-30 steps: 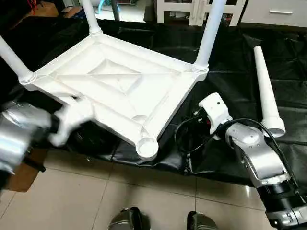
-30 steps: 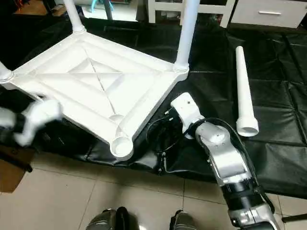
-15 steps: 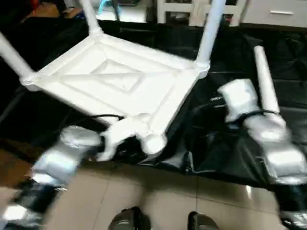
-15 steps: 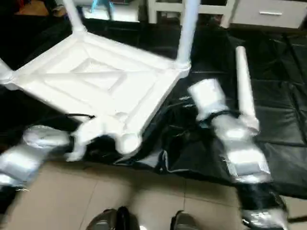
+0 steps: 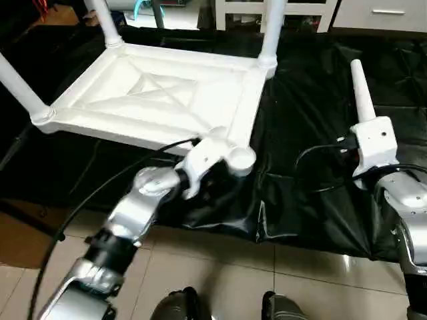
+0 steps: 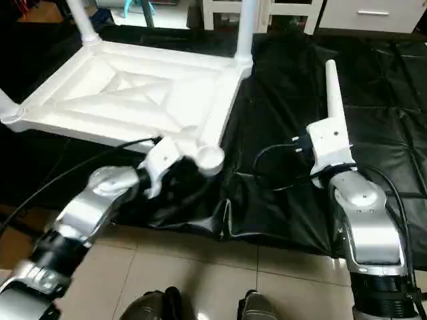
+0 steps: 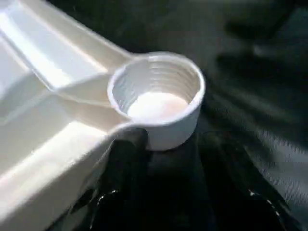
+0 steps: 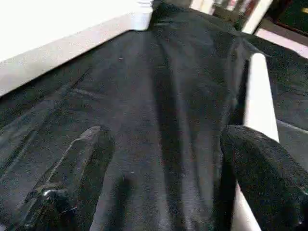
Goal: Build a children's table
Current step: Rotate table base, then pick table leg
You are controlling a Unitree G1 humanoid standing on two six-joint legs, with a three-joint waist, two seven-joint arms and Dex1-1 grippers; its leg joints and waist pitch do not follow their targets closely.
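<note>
The children's table lies upside down on a black mat, its ribbed white top (image 5: 157,97) facing up. Legs stand in three corners, such as the one at the far right (image 5: 270,30). The near corner socket (image 5: 240,158) is empty; it appears in the left wrist view (image 7: 156,96) too. My left gripper (image 7: 171,144) is open, its black fingers (image 7: 122,183) standing on either side just below that socket. A loose tapered leg (image 5: 360,93) lies on the mat to the right. My right gripper (image 8: 163,159) hangs open over the mat, with this leg (image 8: 260,96) just beside one finger.
The black mat (image 5: 307,193) ends at a tiled floor (image 5: 220,267) near my feet (image 5: 180,307). A black cable (image 5: 100,193) trails along my left arm. White furniture (image 5: 240,10) stands behind the mat.
My left arm has swung in from the left to the table's near corner socket. My right arm has moved forward and right, up to the loose leg's wide end. The camera has shifted too.
</note>
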